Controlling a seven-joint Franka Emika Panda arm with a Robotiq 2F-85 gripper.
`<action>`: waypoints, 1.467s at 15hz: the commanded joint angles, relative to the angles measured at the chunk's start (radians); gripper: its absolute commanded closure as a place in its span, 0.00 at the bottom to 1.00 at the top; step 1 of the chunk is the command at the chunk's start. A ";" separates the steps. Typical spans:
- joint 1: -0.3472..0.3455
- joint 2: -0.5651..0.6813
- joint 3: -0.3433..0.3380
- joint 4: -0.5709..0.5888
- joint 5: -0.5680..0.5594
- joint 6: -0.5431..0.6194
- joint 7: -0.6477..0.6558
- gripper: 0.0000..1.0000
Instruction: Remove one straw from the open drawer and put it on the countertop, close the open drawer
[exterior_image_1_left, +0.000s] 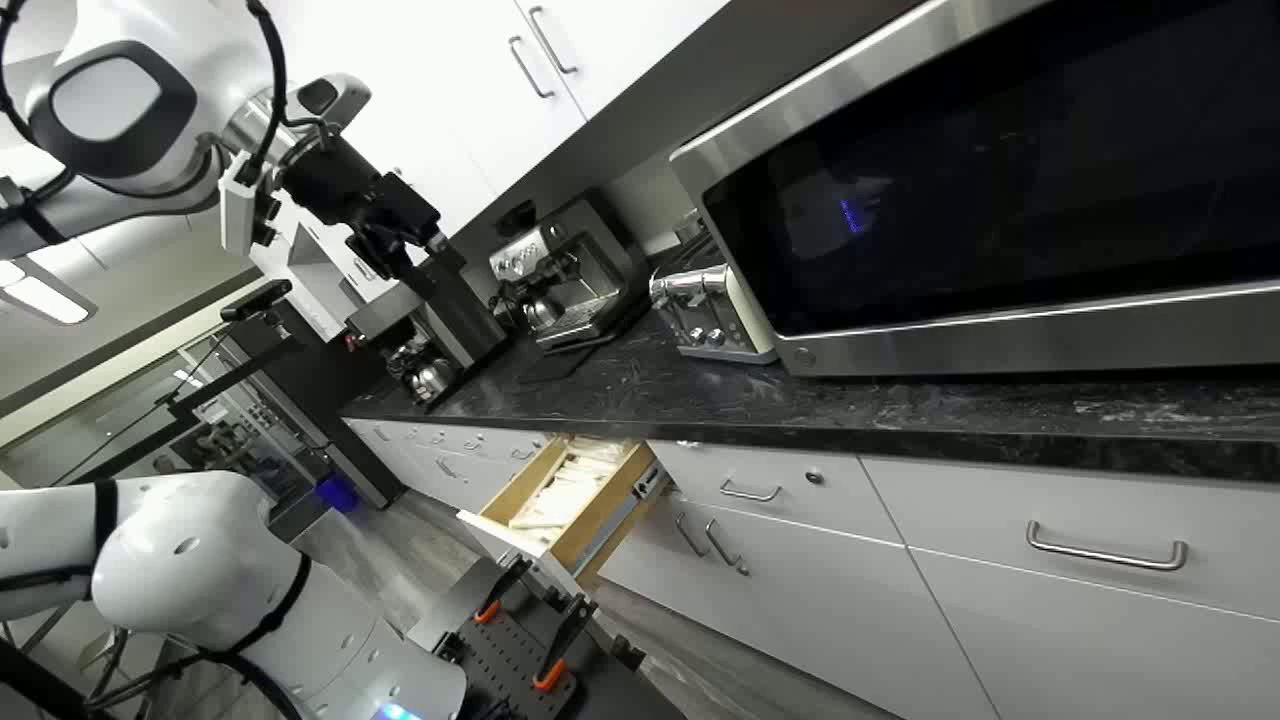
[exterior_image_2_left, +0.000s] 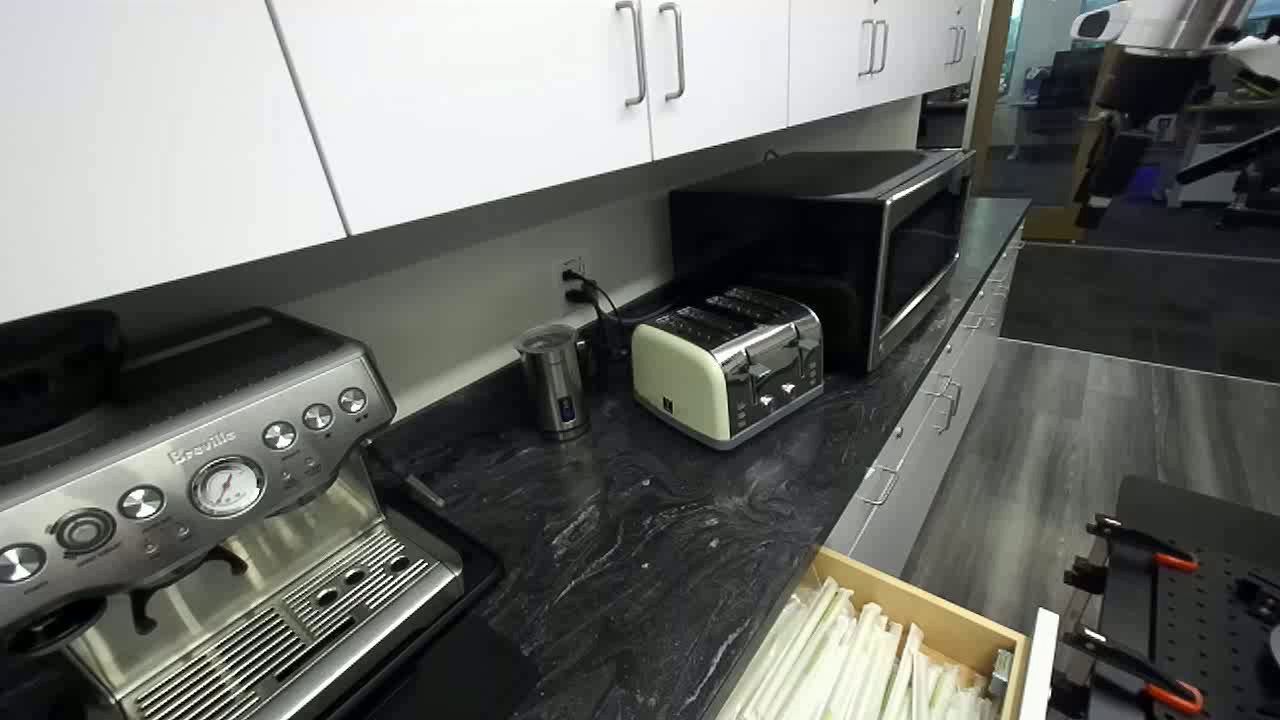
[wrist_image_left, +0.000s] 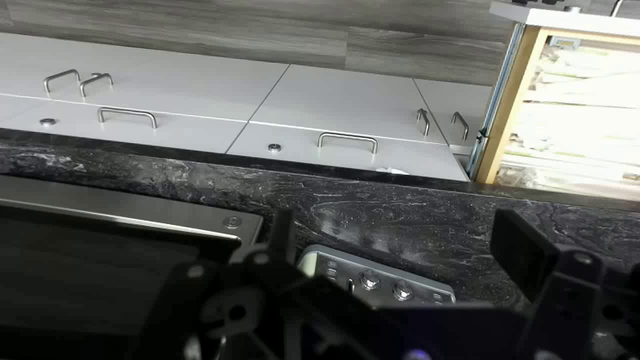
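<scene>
The drawer (exterior_image_1_left: 612, 520) stands pulled open below the countertop (exterior_image_1_left: 610, 390). It also shows in an exterior view (exterior_image_2_left: 925, 600) and at the upper right of the wrist view (wrist_image_left: 510, 110). Several wrapped pale straws (exterior_image_2_left: 850, 650) fill it; they look overexposed in the wrist view (wrist_image_left: 585, 115). The countertop is dark speckled stone, seen also in the wrist view (wrist_image_left: 400, 200). My gripper (exterior_image_1_left: 412, 260) is raised high above the counter, away from the drawer. In the wrist view my gripper (wrist_image_left: 402, 232) has its fingers wide apart with nothing between them.
A cream and chrome toaster (exterior_image_2_left: 725, 370) and a large microwave (exterior_image_1_left: 1000, 200) stand on the counter, with a steel jug (exterior_image_2_left: 555, 385) and an espresso machine (exterior_image_2_left: 230, 500). White upper cabinets (exterior_image_2_left: 480, 90) hang above. A black perforated board with orange-tipped clamps (exterior_image_1_left: 510, 640) is near the drawer front.
</scene>
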 joint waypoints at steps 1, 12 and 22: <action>0.010 0.000 -0.007 0.003 -0.006 -0.004 0.006 0.00; 0.150 0.021 0.135 -0.012 -0.014 0.013 -0.013 0.00; 0.423 0.028 0.297 -0.090 0.032 0.001 -0.058 0.00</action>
